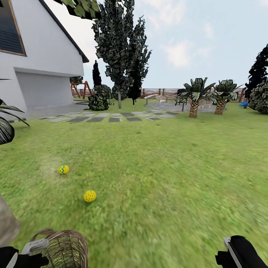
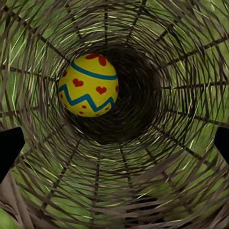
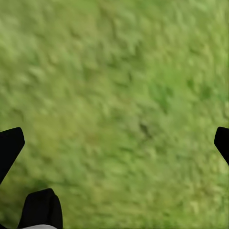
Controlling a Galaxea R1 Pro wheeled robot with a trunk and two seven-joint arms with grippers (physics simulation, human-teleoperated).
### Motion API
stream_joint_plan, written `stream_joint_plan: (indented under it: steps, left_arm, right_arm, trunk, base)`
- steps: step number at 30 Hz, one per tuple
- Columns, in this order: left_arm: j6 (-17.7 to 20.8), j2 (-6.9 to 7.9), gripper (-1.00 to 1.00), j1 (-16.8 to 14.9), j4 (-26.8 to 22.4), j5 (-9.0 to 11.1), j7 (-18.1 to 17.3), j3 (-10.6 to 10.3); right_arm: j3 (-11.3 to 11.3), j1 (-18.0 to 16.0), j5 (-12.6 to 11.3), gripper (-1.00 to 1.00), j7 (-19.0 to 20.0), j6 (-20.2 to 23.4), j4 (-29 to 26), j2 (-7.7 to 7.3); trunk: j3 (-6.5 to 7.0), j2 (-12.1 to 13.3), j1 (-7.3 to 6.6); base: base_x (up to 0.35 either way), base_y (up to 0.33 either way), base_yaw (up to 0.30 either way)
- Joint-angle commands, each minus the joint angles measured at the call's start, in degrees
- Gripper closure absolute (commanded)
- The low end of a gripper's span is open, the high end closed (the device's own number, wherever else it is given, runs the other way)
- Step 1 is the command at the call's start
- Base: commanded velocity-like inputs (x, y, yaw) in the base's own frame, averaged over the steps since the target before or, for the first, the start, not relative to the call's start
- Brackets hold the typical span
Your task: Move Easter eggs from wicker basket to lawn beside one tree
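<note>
I am seeing my left claw (image 2: 114,143) spread wide, peering into the wicker basket (image 1: 67,247), where one Easter egg (image 2: 88,85) with red hearts is lying. Two more eggs, a zigzag one (image 1: 63,169) and a dotted one (image 1: 89,195), are resting apart on the lawn (image 1: 167,167) ahead. My right claw (image 3: 119,143) is hanging spread over bare grass.

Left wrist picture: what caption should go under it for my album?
One yellow egg with red hearts and blue zigzags sits deep inside the wicker basket.
</note>
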Motion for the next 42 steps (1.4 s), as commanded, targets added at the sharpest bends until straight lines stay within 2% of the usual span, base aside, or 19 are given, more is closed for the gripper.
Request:
stream_joint_plan:
  steps: [1,35,38,42]
  left_arm:
    - [0.3,-0.01,-1.00,0.0,-0.1,0.1,-0.1,0.1]
    - [0.1,-0.33,-1.00,0.0,-0.1,0.1,-0.1,0.0]
    - [0.1,-0.33,-1.00,0.0,-0.1,0.1,-0.1,0.0]
    - [0.0,-0.38,-1.00,0.0,0.0,0.1,-0.1,-0.1]
  right_arm:
    - [-0.1,0.0,0.5,-1.00,0.4,0.2,-0.1,0.01]
    - [-0.3,0.0,0.3,-1.00,0.5,0.1,-0.3,-0.05]
    - [-0.6,0.0,0.2,-1.00,0.5,-1.0,-1.8,-0.43]
    - [-0.4,0.0,-0.3,-1.00,0.8,-3.3,-8.3,-1.03]
  trunk:
    - [-0.25,-0.4,0.22]
    - [-6.35,-14.1,7.69]
    - [-6.89,-15.3,8.34]
    - [-7.61,-16.9,9.22]
  base:
    - [0.000,0.000,0.000]
    - [0.000,0.000,0.000]
    - [0.000,0.000,0.000]
    - [0.000,0.000,0.000]
